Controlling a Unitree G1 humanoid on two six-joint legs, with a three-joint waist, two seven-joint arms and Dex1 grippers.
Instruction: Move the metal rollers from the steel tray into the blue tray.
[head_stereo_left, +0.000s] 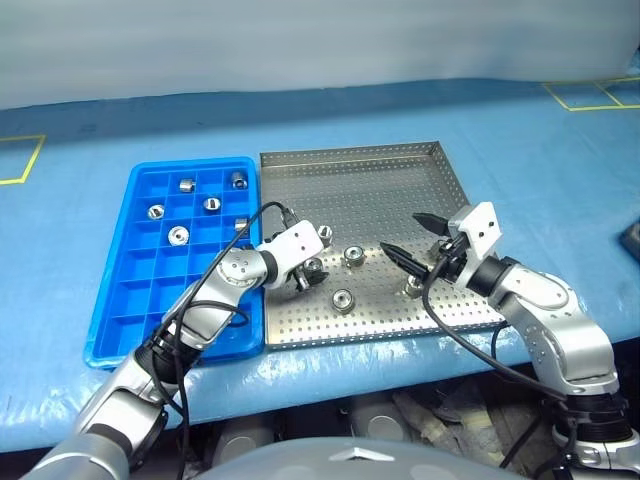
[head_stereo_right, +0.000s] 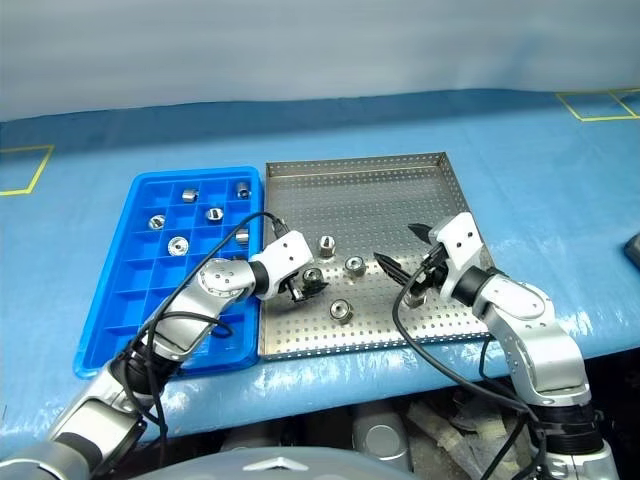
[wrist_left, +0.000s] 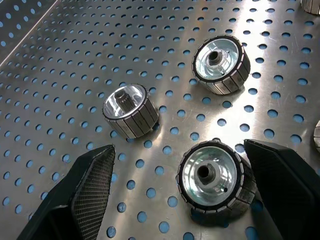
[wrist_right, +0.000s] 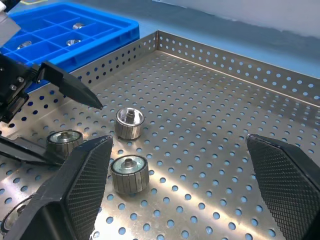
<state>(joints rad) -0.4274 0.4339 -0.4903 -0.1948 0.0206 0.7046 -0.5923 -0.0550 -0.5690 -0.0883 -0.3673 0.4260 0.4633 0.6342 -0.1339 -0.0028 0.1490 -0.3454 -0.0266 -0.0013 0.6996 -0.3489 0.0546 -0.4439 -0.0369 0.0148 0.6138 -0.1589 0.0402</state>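
The blue tray (head_stereo_left: 120, 300), to the left of the left gripper (head_stereo_left: 306, 274), holds several rollers in its far compartments. That gripper hangs low over the steel tray (head_stereo_left: 400, 180) with fingers (wrist_left: 85, 187) spread wide, a metal roller (wrist_left: 214, 176) between them, two more just beyond. Further right, the right gripper (head_stereo_left: 413, 240) hovers wide open and empty above the tray, a roller (head_stereo_left: 413, 288) beneath it.

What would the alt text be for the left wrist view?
The left claw hangs open just above a perforated steel tray, its two black fingers either side of a small shiny ribbed metal roller. Two more silver rollers, one nearer and one farther, lie on the tray beyond it.
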